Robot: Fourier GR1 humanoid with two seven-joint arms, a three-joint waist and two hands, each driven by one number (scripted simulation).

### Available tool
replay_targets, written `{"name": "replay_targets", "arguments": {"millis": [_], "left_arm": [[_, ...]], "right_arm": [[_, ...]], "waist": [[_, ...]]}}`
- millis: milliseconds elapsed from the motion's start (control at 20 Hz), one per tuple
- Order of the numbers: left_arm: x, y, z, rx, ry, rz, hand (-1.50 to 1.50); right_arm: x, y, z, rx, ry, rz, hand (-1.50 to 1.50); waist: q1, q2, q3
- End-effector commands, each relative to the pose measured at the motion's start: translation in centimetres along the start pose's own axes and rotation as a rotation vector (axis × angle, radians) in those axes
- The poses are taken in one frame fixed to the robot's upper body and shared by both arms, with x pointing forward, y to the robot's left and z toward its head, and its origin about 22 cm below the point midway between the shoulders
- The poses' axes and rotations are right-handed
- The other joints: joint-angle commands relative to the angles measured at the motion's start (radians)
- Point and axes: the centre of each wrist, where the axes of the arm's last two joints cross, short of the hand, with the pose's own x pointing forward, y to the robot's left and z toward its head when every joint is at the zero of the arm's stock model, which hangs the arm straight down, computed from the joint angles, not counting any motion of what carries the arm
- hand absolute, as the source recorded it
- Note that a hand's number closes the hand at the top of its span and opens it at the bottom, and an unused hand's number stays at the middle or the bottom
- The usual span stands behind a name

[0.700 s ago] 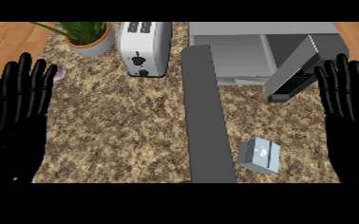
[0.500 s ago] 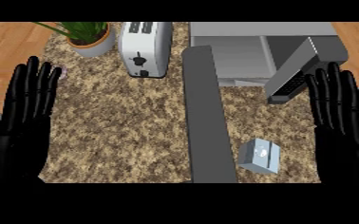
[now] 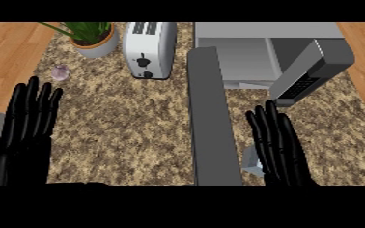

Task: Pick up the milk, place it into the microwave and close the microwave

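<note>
Now the right hand has slid in from the right edge and hovers, fingers straight and apart, over the milk carton, half hiding it near the open microwave. No grasp yet. The left hand rests open at left.

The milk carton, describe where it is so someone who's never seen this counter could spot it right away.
Start at the open microwave at the counter's far right, then follow its long grey door toward the near edge. Just right of the door's near end, the milk shows as a small grey box, partly covered by the open right hand.
</note>
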Motion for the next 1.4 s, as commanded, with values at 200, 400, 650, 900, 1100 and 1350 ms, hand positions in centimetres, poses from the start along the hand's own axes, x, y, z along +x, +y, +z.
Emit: {"name": "replay_targets", "arguments": {"millis": [200, 400, 650, 900, 1100, 1350], "left_arm": [[2.0, 0.4, 1.4, -0.002, 0.016, 0.034, -1.50], [1.2, 1.9, 3.2, 0.003, 0.011, 0.014, -1.50], [0.0, 2.1, 3.6, 0.004, 0.017, 0.027, -1.50], [0.7, 1.7, 5.5, 0.008, 0.016, 0.031, -1.50], [1.8, 4.3, 4.1, 0.022, 0.011, 0.008, -1.50], [1.3, 2.8, 5.9, 0.017, 0.031, 0.032, -1.50]], "right_arm": [[0.6, 1.6, 1.3, -0.055, -0.001, 0.039, -1.50], [-0.2, 2.7, 2.7, -0.135, 0.016, 0.103, -1.50], [-2.0, 1.1, 2.3, -0.196, 0.046, 0.139, -1.50], [-3.1, -1.2, 1.9, -0.241, 0.101, 0.146, -1.50], [-4.6, -2.7, 2.8, -0.290, 0.112, 0.164, -1.50], [-7.8, -2.6, 4.4, -0.321, 0.143, 0.164, -1.50]], "waist": [[-0.004, 0.002, 0.001], [-0.005, 0.000, 0.000], [-0.004, 0.002, 0.001], [0.000, 0.002, 0.001], [-0.004, 0.003, 0.001], [-0.004, 0.002, 0.001]]}}
